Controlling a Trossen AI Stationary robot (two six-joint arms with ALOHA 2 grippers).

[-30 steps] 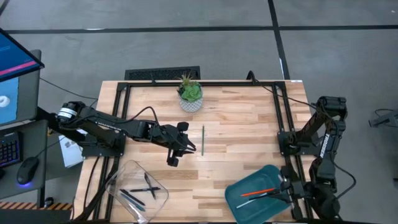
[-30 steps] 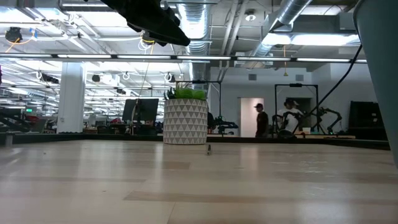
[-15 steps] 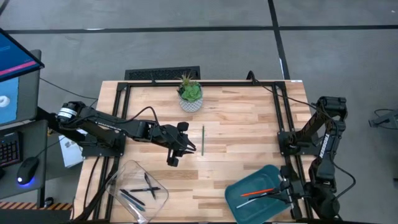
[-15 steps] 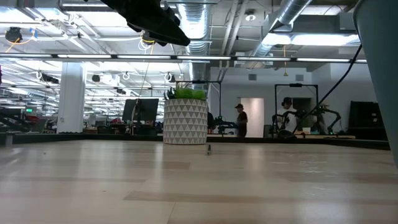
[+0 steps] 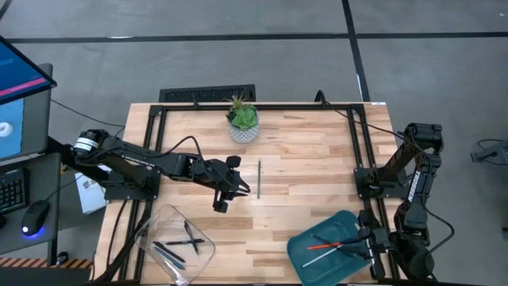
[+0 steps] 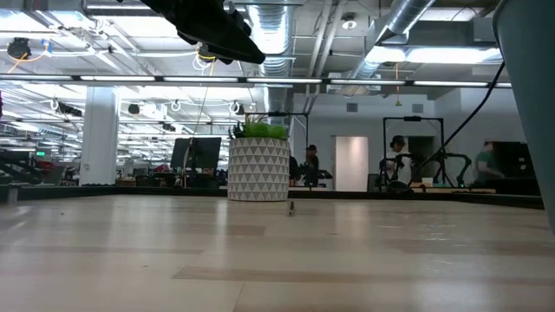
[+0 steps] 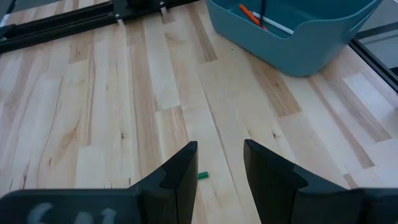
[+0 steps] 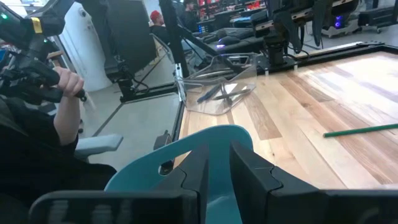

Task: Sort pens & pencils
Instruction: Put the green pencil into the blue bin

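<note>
A green pencil lies flat on the wooden table, its end showing in the low view. My left gripper hovers open above the table just left of it; the pencil's tip shows below the fingers. A teal bin at the near right holds an orange-red pen, a pale one and a dark one. My right gripper stands over the bin's right rim, its fingers slightly apart with nothing between them.
A clear tray at the near left holds dark pens. A potted plant stands at the far middle. Black frame rails run along the table's left, right and far edges. A person sits beyond the table's left side.
The sticks in the teal bin have shifted: a dark pen now lies near the bin's far side, beside the orange-red one. Both arms have kept their places.
</note>
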